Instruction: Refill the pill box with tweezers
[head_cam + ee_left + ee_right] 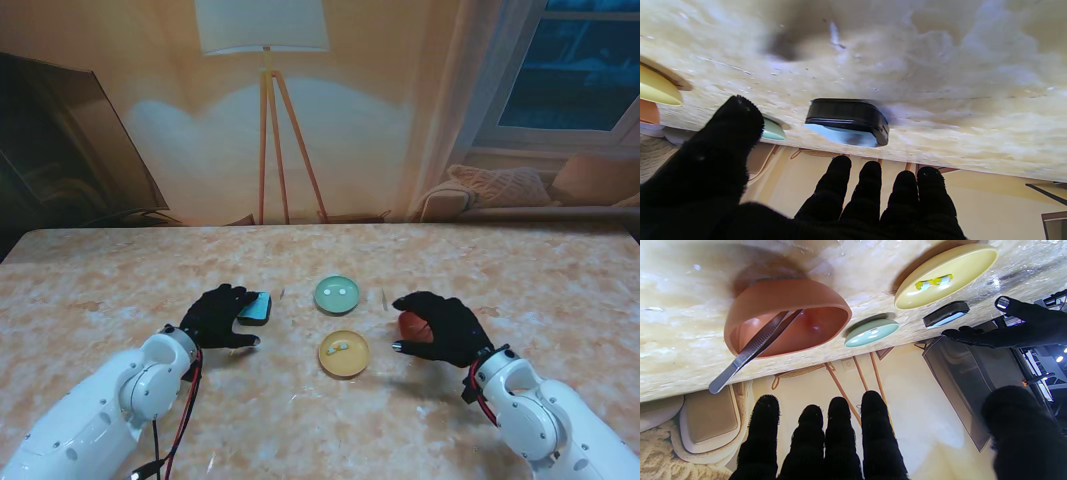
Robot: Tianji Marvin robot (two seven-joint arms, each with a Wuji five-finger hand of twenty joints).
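Both hands poised, tweezers not yet taken.
The tweezers lean in the orange bowl under the right hand, whose fingers are spread and empty; thin, stiff, slippery steel, best pinched mid-shank. The left hand hovers open beside the pill box; pills wait in the yellow dish.

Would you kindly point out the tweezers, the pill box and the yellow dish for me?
tweezers (753, 348), right wrist view, on the ridged middle of the arms.
pill box (846, 115), left wrist view, on its dark side wall.
yellow dish (344, 356), stand view, on its bare inner surface.
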